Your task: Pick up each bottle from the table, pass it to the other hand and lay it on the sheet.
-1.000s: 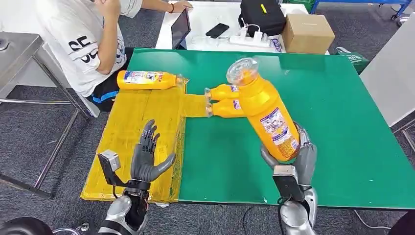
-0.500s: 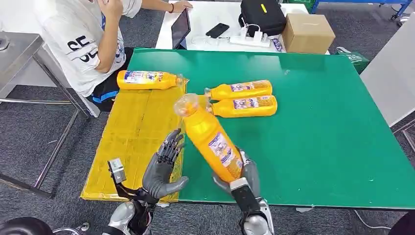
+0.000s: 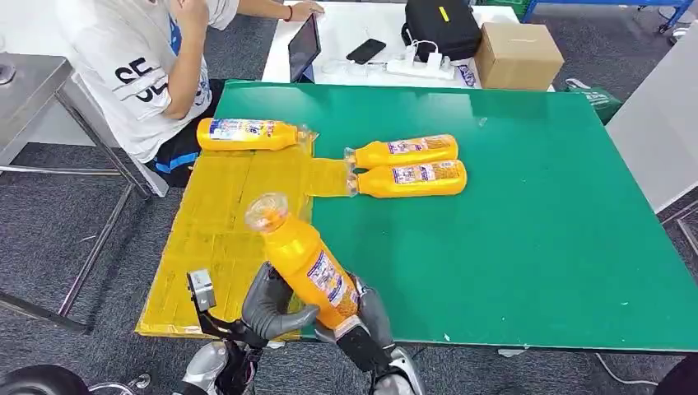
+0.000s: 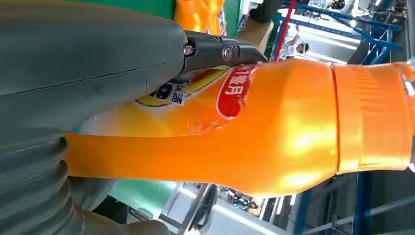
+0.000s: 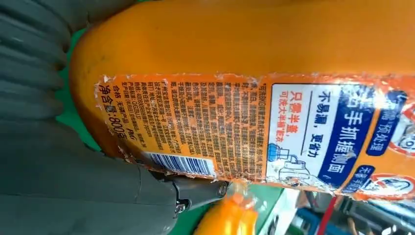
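Note:
An orange bottle with a clear cap stands tilted above the table's front edge, cap leaning toward the yellow sheet. My right hand grips its lower end. My left hand is open against the body from the other side, thumb across the label. One bottle lies at the sheet's far edge. Two more bottles lie side by side on the green table, caps at the sheet's side flap.
A person in a white shirt sits at the table's far left corner. Behind stands a white table with a tablet, a black bag and a cardboard box. A metal table stands at far left.
My right hand has carried the bottle left and toward me, from the table's middle right to the front edge. My left hand has moved right and stays open against it.

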